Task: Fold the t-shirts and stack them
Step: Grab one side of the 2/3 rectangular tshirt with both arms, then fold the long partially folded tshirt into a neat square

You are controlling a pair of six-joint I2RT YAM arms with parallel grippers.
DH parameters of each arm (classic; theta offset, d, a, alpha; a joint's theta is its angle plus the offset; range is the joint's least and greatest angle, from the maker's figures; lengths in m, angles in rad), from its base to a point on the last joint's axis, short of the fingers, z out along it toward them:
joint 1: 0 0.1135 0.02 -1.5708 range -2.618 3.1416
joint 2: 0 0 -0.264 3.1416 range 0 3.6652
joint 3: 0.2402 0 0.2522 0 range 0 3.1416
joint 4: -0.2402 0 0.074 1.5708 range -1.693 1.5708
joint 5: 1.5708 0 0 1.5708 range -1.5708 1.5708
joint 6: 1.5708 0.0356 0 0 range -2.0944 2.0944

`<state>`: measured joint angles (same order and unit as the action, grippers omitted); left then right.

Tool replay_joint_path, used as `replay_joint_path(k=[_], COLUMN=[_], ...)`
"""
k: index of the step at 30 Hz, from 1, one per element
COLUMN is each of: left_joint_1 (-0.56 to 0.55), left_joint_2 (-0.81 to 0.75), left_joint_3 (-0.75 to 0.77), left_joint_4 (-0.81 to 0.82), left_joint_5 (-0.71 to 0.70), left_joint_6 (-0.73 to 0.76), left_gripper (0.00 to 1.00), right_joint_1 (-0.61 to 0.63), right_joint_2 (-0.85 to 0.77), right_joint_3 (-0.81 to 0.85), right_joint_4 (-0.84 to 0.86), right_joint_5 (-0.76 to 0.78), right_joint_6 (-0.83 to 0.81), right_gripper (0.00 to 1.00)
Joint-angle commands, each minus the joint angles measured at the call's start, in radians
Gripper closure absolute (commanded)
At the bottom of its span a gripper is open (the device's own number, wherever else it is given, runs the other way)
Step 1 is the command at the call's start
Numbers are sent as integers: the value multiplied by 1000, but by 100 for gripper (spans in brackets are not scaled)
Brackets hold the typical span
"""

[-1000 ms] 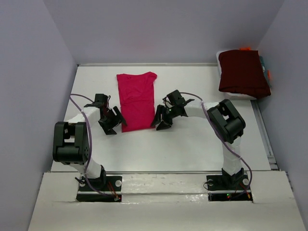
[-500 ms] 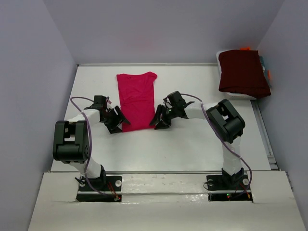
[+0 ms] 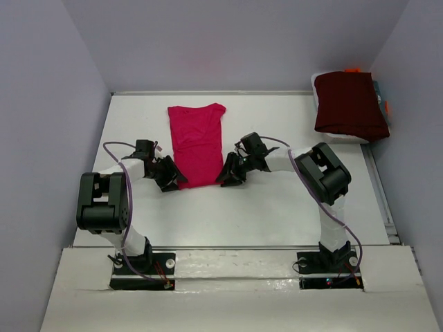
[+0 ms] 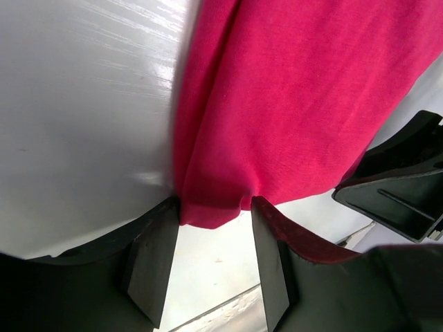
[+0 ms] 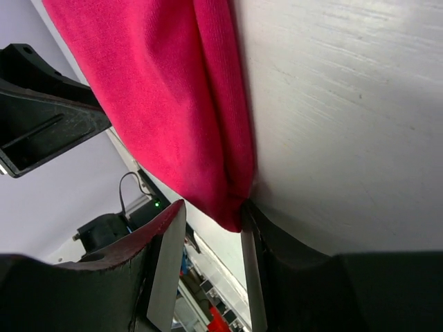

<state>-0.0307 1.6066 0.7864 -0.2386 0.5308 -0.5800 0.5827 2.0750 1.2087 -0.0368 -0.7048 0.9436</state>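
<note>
A crimson-pink t-shirt (image 3: 197, 144) lies on the white table (image 3: 277, 200), folded lengthwise into a long strip. My left gripper (image 3: 173, 180) sits low at its near-left corner. In the left wrist view that corner of the pink t-shirt (image 4: 277, 104) pokes between the tips of the left gripper (image 4: 214, 205), whose jaws stand apart. My right gripper (image 3: 226, 176) is at the near-right corner. In the right wrist view the pink t-shirt (image 5: 159, 104) touches one finger (image 5: 252, 270) of the right gripper (image 5: 212, 207), with a gap to the other. A dark maroon folded t-shirt (image 3: 349, 104) lies at the back right.
The maroon shirt rests on a white stand (image 3: 346, 135) by the right wall, with orange and teal items (image 3: 382, 104) behind it. Grey walls close in the table on three sides. A metal rail (image 3: 377, 187) runs along the right edge.
The left gripper has slid slightly inward along the table, and both grippers are still at the pink shirt's near corners. Their jaws have narrowed around the cloth. The shirt itself has not shifted.
</note>
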Motion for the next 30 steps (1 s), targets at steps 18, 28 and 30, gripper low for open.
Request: replay_joint_path(k=[18,28,30], left_joint_1=[-2,-21,-53], left_joint_2=[7,-48,-72], left_joint_3=[17,16,1], left_joint_4=[-132,-225,-235], left_joint_5=[-101,-106,-104], left_joint_6=[98,170,163], left_gripper=[94,94,94], right_joint_1=[5,23,35], right_joint_2=[-9,-144,-170], right_joint_3=[98,94,97], right_joint_4=[-224,-419,-463], right_joint_5=[142,130,117], right_joint_6=[-193,-322,-348], right_gripper=[93,93,93])
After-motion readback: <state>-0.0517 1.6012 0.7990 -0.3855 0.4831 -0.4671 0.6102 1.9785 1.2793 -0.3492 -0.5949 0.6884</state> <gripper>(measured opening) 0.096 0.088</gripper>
